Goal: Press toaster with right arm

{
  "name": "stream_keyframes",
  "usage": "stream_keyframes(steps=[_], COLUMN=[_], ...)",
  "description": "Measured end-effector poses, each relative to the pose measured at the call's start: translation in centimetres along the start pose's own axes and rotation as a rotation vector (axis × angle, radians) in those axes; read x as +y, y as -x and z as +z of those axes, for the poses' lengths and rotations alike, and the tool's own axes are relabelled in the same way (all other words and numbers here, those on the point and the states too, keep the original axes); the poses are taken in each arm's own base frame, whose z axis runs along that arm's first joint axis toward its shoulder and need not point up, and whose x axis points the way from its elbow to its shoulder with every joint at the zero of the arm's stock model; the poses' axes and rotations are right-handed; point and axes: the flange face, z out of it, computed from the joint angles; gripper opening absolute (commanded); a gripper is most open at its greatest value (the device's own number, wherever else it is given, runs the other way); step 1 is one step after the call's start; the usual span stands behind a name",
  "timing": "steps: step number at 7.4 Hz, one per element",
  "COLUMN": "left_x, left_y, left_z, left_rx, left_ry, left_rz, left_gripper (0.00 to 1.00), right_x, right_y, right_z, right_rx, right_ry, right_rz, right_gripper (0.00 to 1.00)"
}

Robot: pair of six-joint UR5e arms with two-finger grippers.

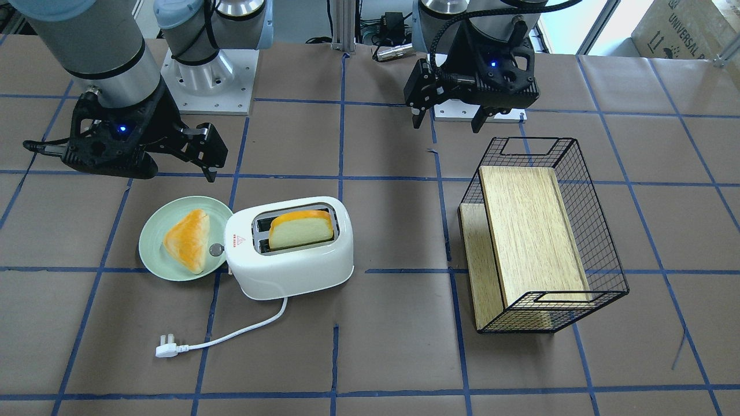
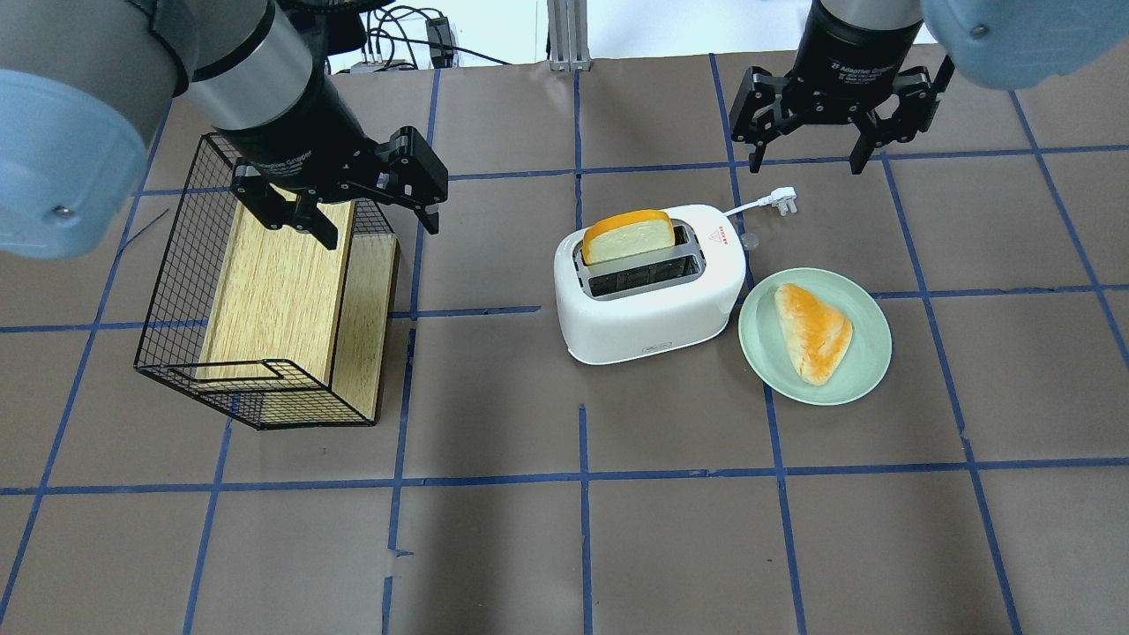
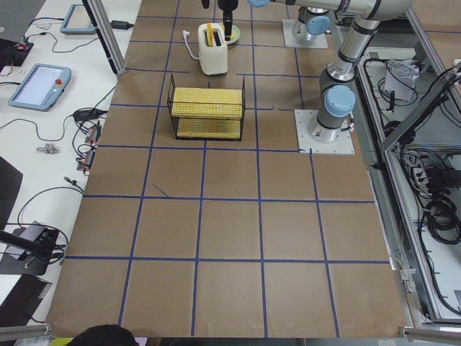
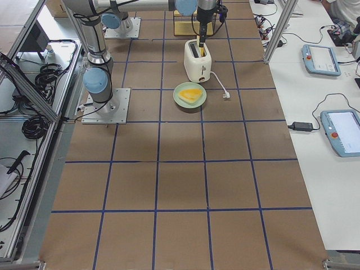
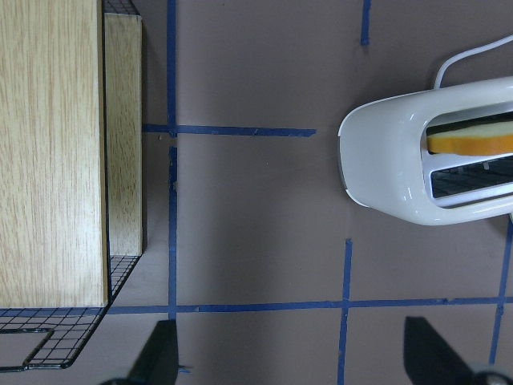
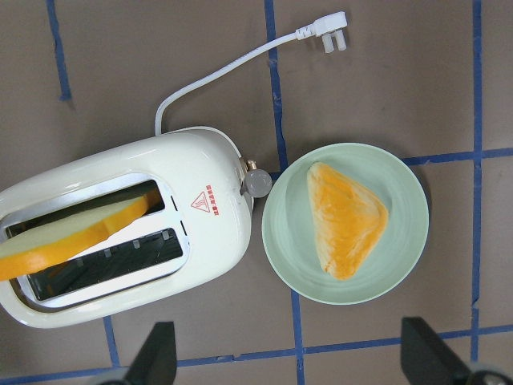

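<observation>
Hovering at the toaster's [image 2: 653,282] 1 o'clock in the overhead view, the right claw [image 2: 807,163] was spread open, empty and well apart from it. The toaster sat mid-worktop [image 2: 564,529] with a slice [image 2: 628,238] upright in its 12 o'clock slot. The step looked like the approach. Next, the claw would likely need to descend over the knob [image 6: 258,181] end at 3 o'clock and push down.

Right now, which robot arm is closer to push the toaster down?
The right one. The right tool hangs open just beyond the toaster, near its plug, while the left tool hangs over the wire basket, farther off.
</observation>
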Motion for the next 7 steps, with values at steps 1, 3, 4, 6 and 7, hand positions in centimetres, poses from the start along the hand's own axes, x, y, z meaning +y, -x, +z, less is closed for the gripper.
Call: stream_keyframes(steps=[1, 3, 4, 6, 7], left_x=[0.0, 0.0, 0.0, 0.0, 0.0], left_y=[0.0, 0.0, 0.0, 0.0, 0.0], left_z=[0.0, 0.0, 0.0, 0.0, 0.0], left_rx=[0.0, 0.0, 0.0, 0.0, 0.0], left_ry=[0.0, 0.0, 0.0, 0.0, 0.0], left_rz=[0.0, 0.0, 0.0, 0.0, 0.0], left_gripper=[1.0, 1.0, 1.0, 1.0, 1.0], right_x=[0.0, -0.1, 0.0, 0.3, 0.2], right_y=[0.0, 0.0, 0.2, 1.1, 1.1], right_z=[0.1, 0.2, -0.1, -0.1, 0.1], right_rx=[0.001, -0.001, -0.01, -0.022, -0.017], right_ry=[0.002, 0.002, -0.003, -0.009, -0.007], right_rz=[0.0, -0.001, -0.003, -0.019, -0.023], right_gripper=[1.0, 1.0, 1.0, 1.0, 1.0])
